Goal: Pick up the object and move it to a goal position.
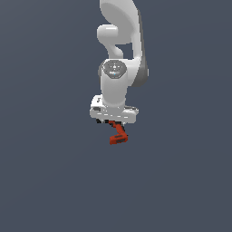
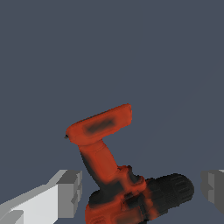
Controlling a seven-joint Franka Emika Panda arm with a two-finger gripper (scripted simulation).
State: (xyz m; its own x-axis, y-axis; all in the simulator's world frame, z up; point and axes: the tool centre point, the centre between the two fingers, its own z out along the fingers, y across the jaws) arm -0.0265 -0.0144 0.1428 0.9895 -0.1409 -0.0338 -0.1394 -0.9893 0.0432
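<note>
The drill (image 1: 118, 134) sits directly beneath the end effector (image 1: 114, 121).

arm (image 1: 118, 54): upright, wrist pointing down | hand (image 1: 113, 121): fingers (image 2: 65, 192) spread wide apart

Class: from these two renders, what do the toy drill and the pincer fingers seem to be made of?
Toy drill: seemingly matte moulded plastic, red-orange with dull black patches and no sharp glints. Pincer fingers: flat, blocky, pale grey, unglossy; plastic or painted metal, the render leaves it open.
</note>
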